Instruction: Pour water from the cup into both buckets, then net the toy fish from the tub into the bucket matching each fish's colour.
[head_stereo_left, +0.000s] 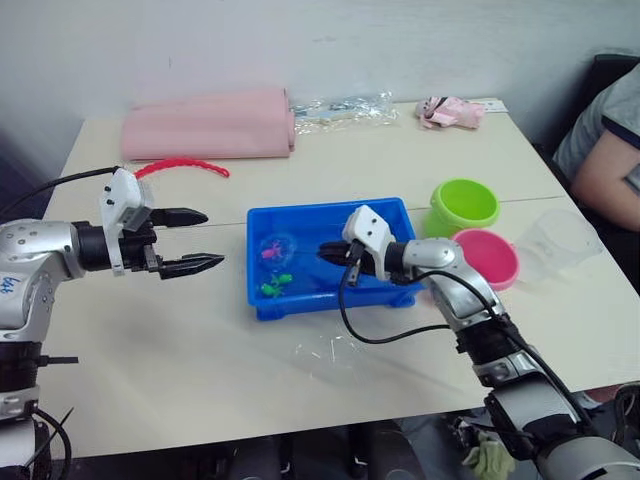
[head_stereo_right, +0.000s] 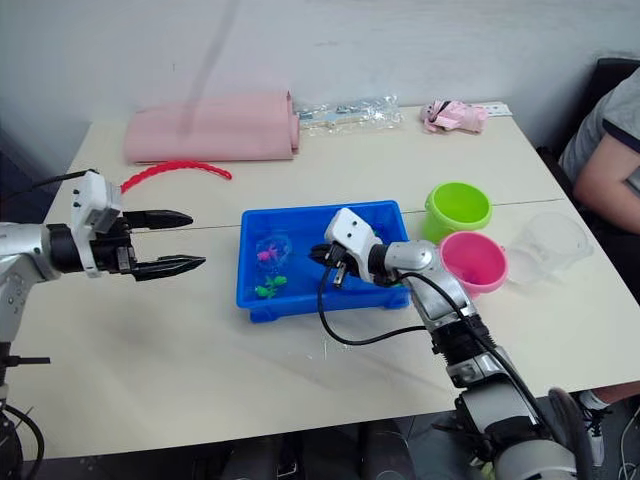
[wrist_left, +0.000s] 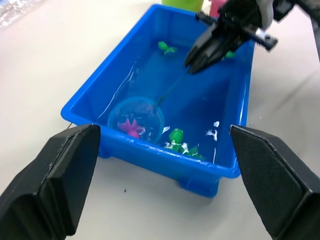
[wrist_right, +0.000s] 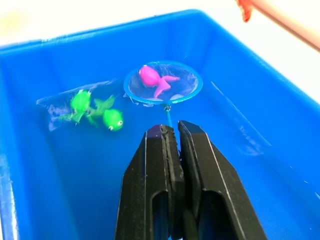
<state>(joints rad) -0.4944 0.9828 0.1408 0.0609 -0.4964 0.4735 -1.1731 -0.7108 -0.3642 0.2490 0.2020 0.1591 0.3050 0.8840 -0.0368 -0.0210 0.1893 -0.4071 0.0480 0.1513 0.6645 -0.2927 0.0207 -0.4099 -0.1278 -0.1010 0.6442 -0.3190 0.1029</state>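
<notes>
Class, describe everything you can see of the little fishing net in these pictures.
The net is a small round hoop with a blue rim and fine see-through mesh on a thin dark stick handle. It lies low inside the blue tub, toward the robot's left end, with a pink fish sitting in the mesh. The right pincer is shut on the handle. Two green fish lie in the tub beside the hoop, outside it.

place: office or lab room — plain beige table (head_stereo_left: 330, 170) | bare white wall (head_stereo_left: 300, 40) | seated person (head_stereo_left: 605, 150)
</notes>
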